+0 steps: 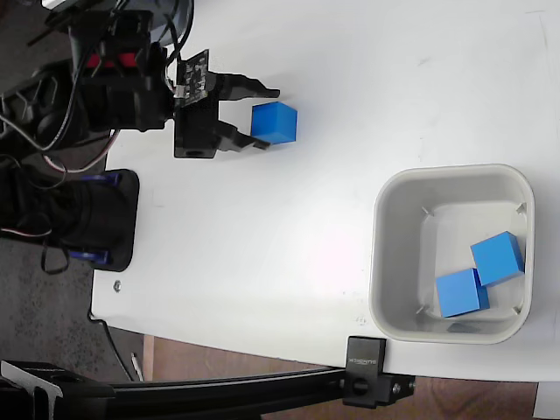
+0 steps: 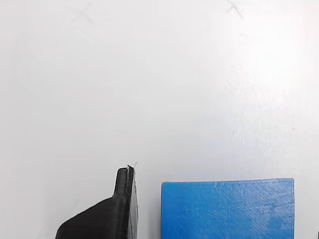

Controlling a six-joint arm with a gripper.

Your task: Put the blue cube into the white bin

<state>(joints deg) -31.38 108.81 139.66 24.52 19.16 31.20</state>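
Three blue cubes in play on a plain white table (image 1: 289, 227), matte and lightly scuffed, with a couple of faint scratch marks showing up near the top of the wrist view. Off the table's left edge in the fixed view there's dark floor, a tangle of cables (image 1: 44, 114), and a black base plate (image 1: 109, 219) with blue clips; along the bottom runs a black rail (image 1: 219, 385) with a clamp block (image 1: 363, 363) gripping the table edge. That fixed view gives us the whole layout: the white bin (image 1: 452, 175) sits at the right, squarish with rounded corners and a thick rim, and two cubes (image 1: 479, 276) already lie inside it, side by side and touching, towards its lower right corner. None of that appears from the wrist, which sees only bare tabletop, one black fingertip (image 2: 122, 199) poking up at the bottom, and the top of a cube just to its right. And there's our target: the blue cube (image 1: 274, 122) (image 2: 227, 209) rests flat on the table at upper centre in the fixed view, well apart from the bin. The gripper (image 1: 267, 118) comes in from the left, fingers spread, one prong above and one below, the tips reaching the cube's left face. From the wrist, a thin strip of white table separates the visible finger from the cube's side, so no pinch, jaws parted with the cube at their mouth.
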